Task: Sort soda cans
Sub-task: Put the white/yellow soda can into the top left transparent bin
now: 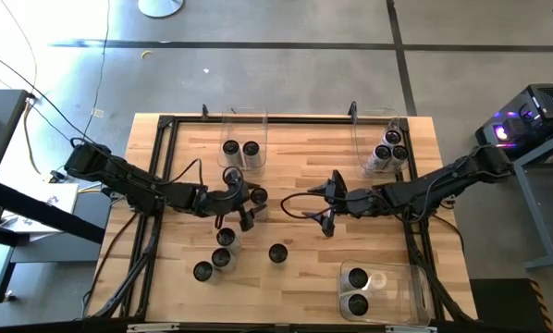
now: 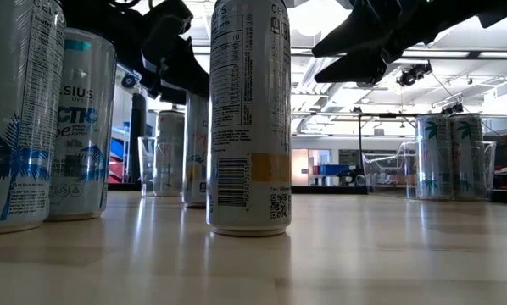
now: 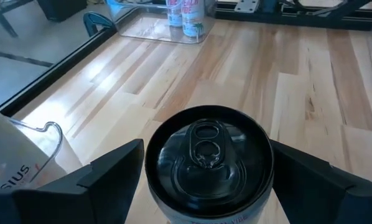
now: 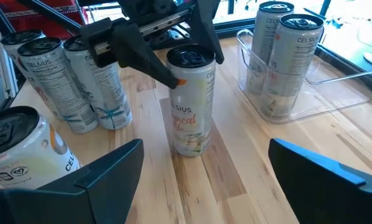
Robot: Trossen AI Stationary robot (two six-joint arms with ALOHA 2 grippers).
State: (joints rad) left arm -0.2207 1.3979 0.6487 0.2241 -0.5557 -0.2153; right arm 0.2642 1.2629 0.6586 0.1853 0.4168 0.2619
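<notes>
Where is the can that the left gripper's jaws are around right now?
In the high view the can stands left of table centre, between the open jaws of the left gripper, just in front of the far-left clear bin.

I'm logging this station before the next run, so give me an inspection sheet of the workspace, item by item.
Surface: wooden table with a dark frame; bare wood shows between the cans.
Job's things: soda cans in three clear bins: two in the far-left bin, three in the far-right bin, two in the near-right bin. Loose cans stand on the left half, including a lone can.
Clutter: nothing seen.
Grippers: left gripper open, fingers either side of a standing can, not closed on it. Right gripper open, empty, at mid-table.
Cables: dark cables loop along both arms; thin cords lie on the floor at left.
Surroundings: concrete floor; equipment with purple lights at right.
</notes>
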